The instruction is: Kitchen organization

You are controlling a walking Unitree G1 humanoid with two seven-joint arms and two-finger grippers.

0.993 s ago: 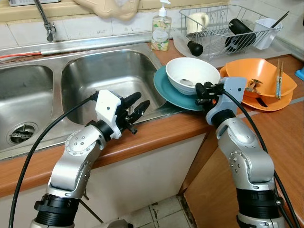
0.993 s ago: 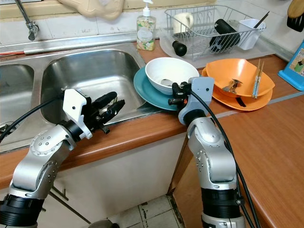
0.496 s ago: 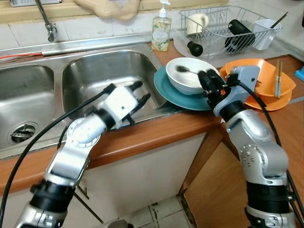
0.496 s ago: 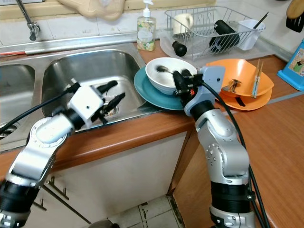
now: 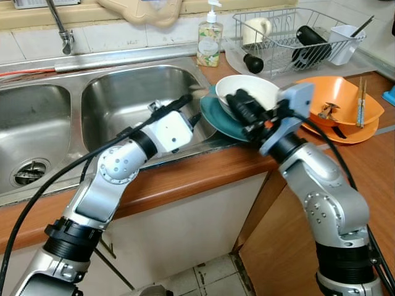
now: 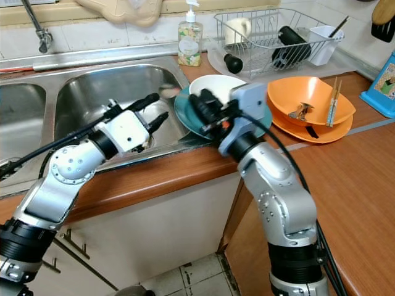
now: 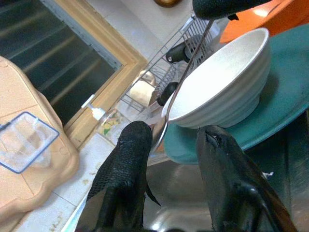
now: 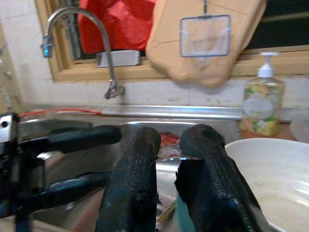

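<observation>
Between the right gripper's (image 8: 166,159) pinching fingers, a spoon (image 7: 181,79)

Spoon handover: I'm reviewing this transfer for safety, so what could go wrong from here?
1. The right claw grips the spoon over the sink while the left claw is open just short of its bowl end; releasing early would likely drop it.
2. The right claw is close by the white bowl on the teal plate at the sink's edge; a nudge might shift them.

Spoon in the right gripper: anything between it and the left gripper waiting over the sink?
Nothing visible. The spoon runs from the right gripper past the white bowl rim, its bowl end just off the left gripper's open fingers.
</observation>
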